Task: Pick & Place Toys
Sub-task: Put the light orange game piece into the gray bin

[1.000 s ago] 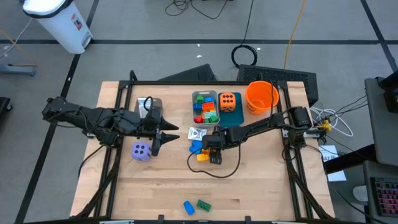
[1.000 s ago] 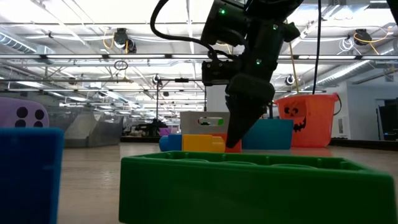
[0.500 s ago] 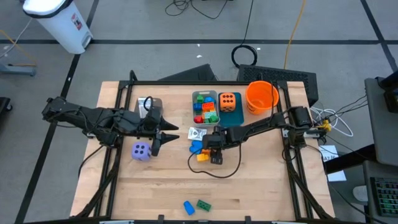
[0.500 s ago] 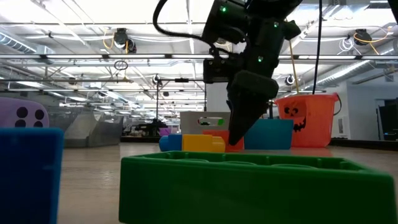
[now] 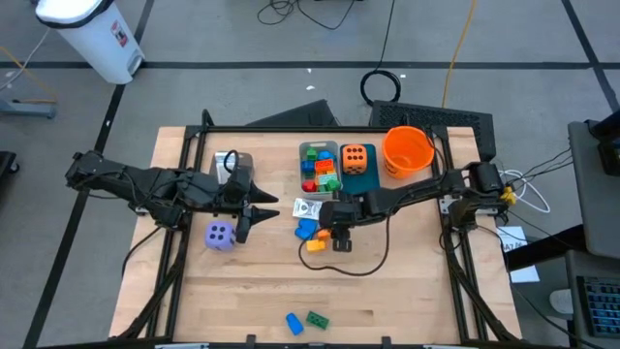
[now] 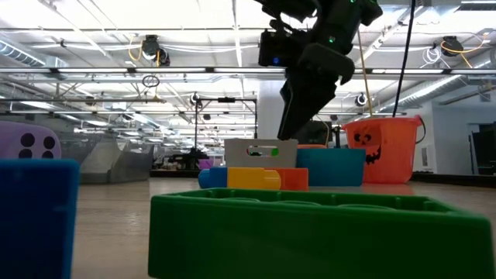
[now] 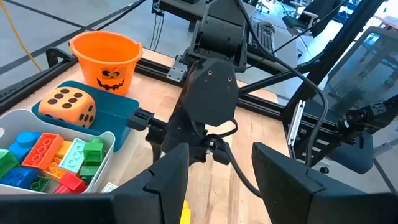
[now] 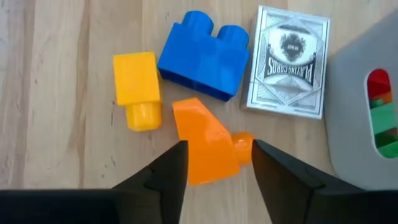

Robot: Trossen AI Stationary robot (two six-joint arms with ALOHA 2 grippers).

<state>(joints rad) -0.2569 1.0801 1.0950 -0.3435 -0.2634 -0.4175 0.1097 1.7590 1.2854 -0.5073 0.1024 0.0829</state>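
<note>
The orange brick lies on the table in the centre, just beside the yellow brick and blue brick. The right gripper, down at the table a second ago, has lifted clear above it with fingers apart and nothing held, so I judge the pick has not taken and needs another descent. The card packet and the grey bin of bricks sit close on the far side, crowding the approach. The left gripper waits unclenched and empty to the left, near the purple die.
</note>
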